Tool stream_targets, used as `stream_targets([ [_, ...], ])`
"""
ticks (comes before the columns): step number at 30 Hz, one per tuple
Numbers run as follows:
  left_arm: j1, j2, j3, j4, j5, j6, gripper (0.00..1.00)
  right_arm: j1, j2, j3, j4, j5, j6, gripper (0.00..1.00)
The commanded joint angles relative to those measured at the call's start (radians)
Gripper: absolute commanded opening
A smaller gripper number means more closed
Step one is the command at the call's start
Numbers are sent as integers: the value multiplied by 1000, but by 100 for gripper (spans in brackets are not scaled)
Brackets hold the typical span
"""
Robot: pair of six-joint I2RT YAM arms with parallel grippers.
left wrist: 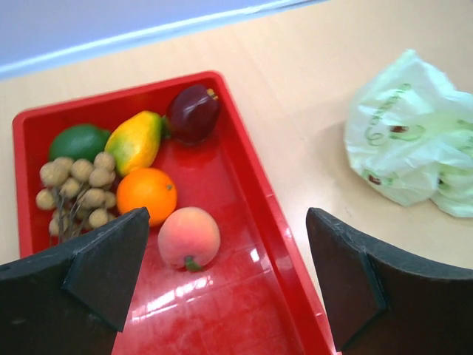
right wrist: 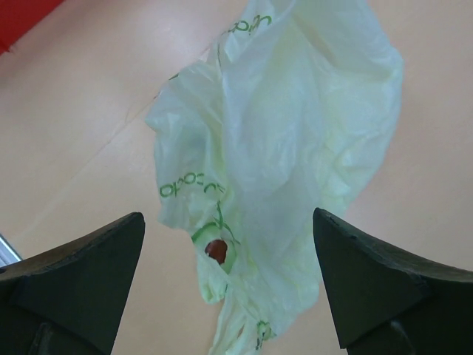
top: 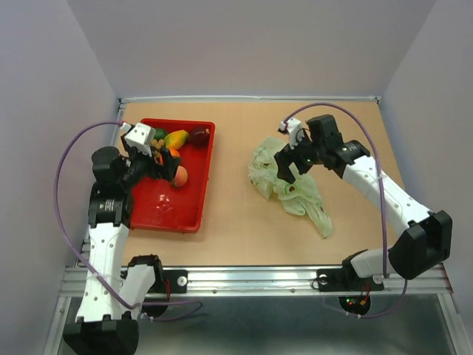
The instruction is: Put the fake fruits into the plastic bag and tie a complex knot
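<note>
The fake fruits lie in the far end of a red tray [left wrist: 284, 244]: a peach [left wrist: 189, 237], an orange [left wrist: 147, 194], a yellow-green piece [left wrist: 135, 140], a dark red one [left wrist: 193, 112], a green one [left wrist: 79, 140] and a brown bunch [left wrist: 77, 188]. My left gripper [left wrist: 225, 259] hovers open over the tray, just near of the peach, holding nothing. The pale-green plastic bag [top: 288, 185] lies crumpled on the table to the right. My right gripper [right wrist: 229, 251] hangs open above the plastic bag [right wrist: 295, 148], apart from it. No knot shows on the bag.
The tray [top: 166, 211] sits left of centre on the wooden table. Grey walls close in the table at the left, back and right. A metal rail [top: 251, 281] with both arm bases runs along the near edge. Purple cables loop beside each arm.
</note>
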Motion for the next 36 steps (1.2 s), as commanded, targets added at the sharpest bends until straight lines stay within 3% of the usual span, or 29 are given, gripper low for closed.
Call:
stream_targets([
  [1,0,-56,-36,127,170,61,99,87,59,42,134,225,30,100],
  [5,-5,-56,-57,121,232,103,99,118,194,88,150,328,66,100],
  [7,-8,-63,-68,116,266,149,99,121,251,111,150,314,92,74],
  [8,-13,-72,-86,115,290,188,99,121,266,129,150,288,102,47],
  [11,-31,-86,-129,98,325,267,99,121,254,166,148,212,164,8],
  [12,-51,-95,-137,92,326,297,99,120,245,180,147,169,179,1],
  [17,-132,-85,-155,41,295,434,99,101,167,281,162,-71,303,0],
  [22,-197,-53,-175,105,237,434,99,-6,156,286,260,-245,515,0],
  [27,-210,-7,-188,305,235,139,99,-147,141,203,479,-425,777,0],
  [33,-331,96,-183,564,315,-255,99,-170,113,94,721,-542,983,0],
  [36,-397,160,-169,656,300,-342,99,-173,104,67,792,-566,1050,0],
])
